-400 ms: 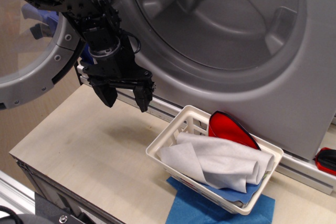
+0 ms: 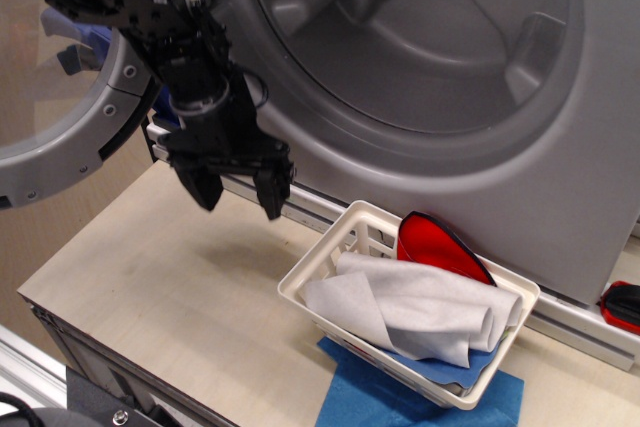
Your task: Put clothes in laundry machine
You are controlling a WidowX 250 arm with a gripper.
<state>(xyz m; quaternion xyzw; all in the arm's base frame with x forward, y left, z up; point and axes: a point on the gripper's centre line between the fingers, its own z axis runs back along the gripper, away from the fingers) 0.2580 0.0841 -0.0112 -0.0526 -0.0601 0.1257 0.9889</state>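
Clothes: pale grey-white sheet (image 2: 420, 312), crumpled, in white basket (image 2: 312, 277); red piece (image 2: 435, 244) behind; blue cloth (image 2: 370, 397) beneath. Gripper (image 2: 238, 194) left of basket, fingers spread, empty

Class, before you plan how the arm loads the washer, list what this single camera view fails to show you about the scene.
- Basket contents: the grey-white cloth covers whatever lies beneath it.
- Red cloth in the basket: its lower part is hidden behind the grey-white cloth.
- Blue cloth: mostly under the basket, cut off by the bottom edge.
- Red item: cut by the right edge.
- Drum: its top lies outside the frame.
- Gripper: motion-blurred.
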